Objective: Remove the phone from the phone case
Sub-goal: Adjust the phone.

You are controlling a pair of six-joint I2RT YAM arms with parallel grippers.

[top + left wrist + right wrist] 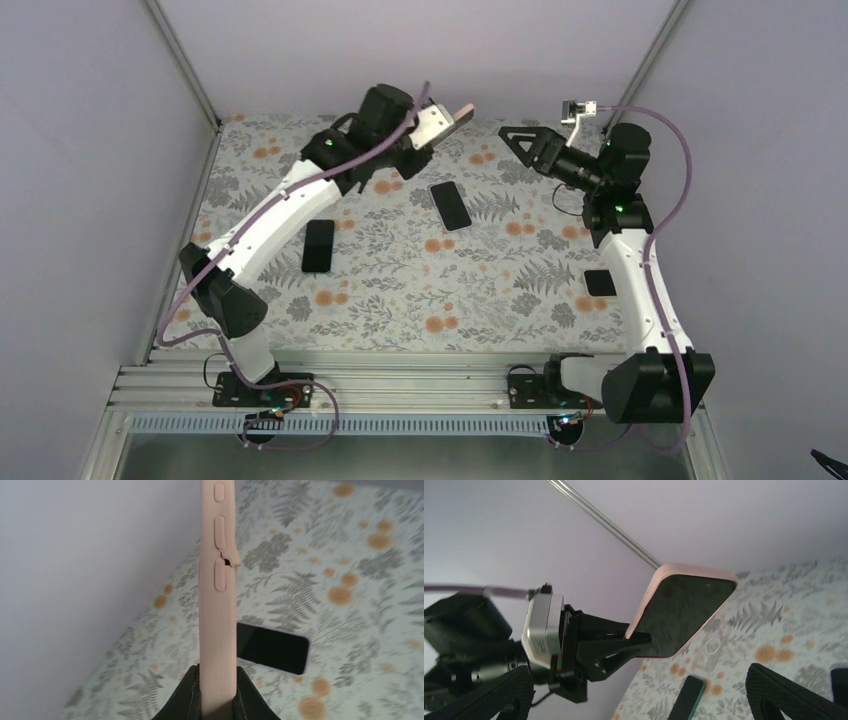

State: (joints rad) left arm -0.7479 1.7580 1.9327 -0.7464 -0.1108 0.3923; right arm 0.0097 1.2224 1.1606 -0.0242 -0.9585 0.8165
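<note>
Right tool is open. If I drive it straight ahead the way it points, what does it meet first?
Most likely the pink-cased phone held up by the left tool: in the right wrist view it sits ahead, between the fingers of the right tool, slightly high. Depth is unclear.

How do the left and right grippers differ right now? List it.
Left gripper is shut on the pink phone case; right gripper is open and holds nothing. Left gripper pinches the case's end; right gripper stands clear of it. Both hang above the floral table.
</note>
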